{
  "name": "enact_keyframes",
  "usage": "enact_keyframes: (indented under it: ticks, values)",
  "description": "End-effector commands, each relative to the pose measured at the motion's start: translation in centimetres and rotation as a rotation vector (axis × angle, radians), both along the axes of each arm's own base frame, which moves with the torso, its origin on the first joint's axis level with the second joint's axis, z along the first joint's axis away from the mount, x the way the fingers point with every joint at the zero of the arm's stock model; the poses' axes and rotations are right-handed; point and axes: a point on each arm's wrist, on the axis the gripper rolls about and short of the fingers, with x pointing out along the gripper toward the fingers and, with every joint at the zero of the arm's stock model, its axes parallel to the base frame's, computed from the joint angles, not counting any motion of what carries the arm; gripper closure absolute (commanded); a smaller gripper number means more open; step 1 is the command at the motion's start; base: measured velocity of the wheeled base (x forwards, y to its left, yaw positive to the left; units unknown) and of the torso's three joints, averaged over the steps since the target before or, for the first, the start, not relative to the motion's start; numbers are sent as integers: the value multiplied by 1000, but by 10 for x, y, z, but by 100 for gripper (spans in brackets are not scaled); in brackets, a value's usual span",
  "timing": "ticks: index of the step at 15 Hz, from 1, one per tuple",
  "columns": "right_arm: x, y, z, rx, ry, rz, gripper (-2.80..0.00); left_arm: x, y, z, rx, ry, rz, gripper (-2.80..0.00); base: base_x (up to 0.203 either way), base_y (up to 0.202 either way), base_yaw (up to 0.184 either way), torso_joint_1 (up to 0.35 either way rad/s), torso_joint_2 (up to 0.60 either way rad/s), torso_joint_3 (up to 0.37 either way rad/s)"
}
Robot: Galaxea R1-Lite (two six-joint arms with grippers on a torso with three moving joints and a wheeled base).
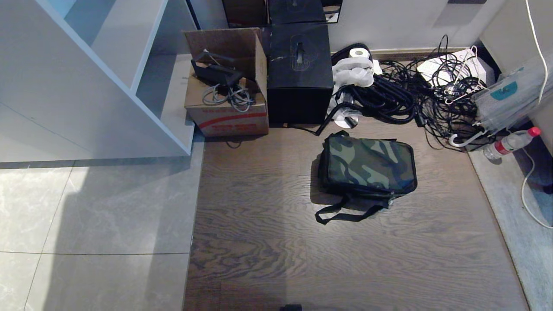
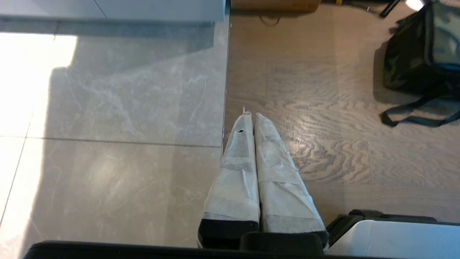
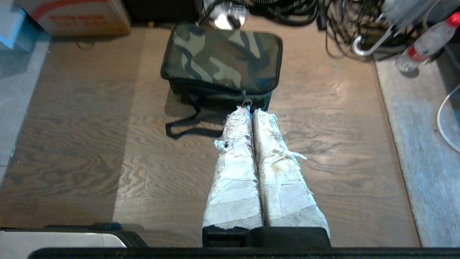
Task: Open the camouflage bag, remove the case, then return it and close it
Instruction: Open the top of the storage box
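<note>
- The cardboard box [image 1: 227, 110] carries a red stripe and red print too small to read; the bottle [image 1: 512, 142] has a red label and cap.
- The floor [image 1: 281, 242] is dark grained wood, meeting pale stone tiles [image 1: 86, 216] on the left, below a white shelf unit [image 1: 86, 77].
- The bag [image 1: 367, 166], soft and boxy with a camouflage lid, lies zipped on the wood, strap [image 1: 341, 214] trailing, near a black cube box [image 1: 299, 73] and tangled cables [image 1: 414, 95].
- The left gripper [image 2: 250, 115] and right gripper [image 3: 250, 109], fingers wrapped in white tape, are both pressed together, holding nothing, above the floor.
</note>
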Motion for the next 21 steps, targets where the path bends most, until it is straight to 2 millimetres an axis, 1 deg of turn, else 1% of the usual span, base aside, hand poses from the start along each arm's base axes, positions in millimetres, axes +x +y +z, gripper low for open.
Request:
enact_keyframes:
  ticks: [1, 21]
  values:
    - [3, 0, -11, -1, 39, 1, 0, 0, 0, 0, 0, 0, 1, 0, 0, 0, 0, 4, 1, -198]
    - [3, 0, -11, -2, 38, 2, 0, 0, 0, 0, 1, -1, 1, 0, 0, 0, 0, 2, 2, -197]
